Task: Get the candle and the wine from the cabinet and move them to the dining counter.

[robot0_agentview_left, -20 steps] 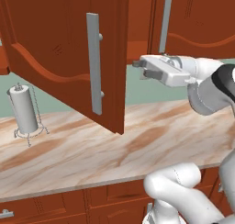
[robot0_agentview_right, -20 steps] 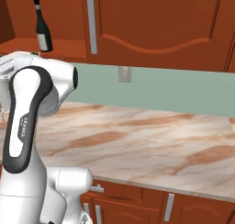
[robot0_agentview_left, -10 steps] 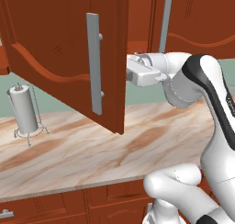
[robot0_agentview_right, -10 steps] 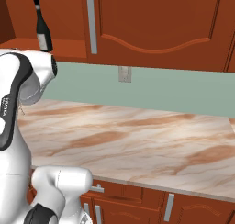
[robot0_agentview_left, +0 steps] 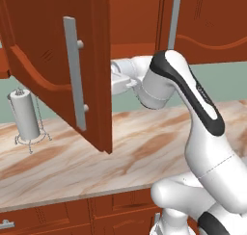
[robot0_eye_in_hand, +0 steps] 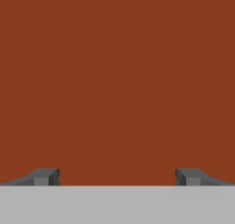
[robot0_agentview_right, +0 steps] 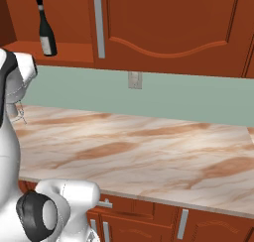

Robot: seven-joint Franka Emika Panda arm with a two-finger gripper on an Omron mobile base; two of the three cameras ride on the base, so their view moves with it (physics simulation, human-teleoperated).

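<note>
Wine (robot0_agentview_right: 46, 29) stands upright on the cabinet (robot0_agentview_right: 163, 28) shelf, upper left of the right base view. The open door (robot0_agentview_left: 58, 65) on the left of the left base view hides the hand behind it. Tool (robot0_eye_in_hand: 117, 176) is spread wide, empty, facing plain red-brown wood up close. Towel roll (robot0_agentview_left: 26, 116) sits on the surface (robot0_agentview_left: 144, 147) at left.

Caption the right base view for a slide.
Wine upright on the open cabinet shelf, above the marble counter.
</note>
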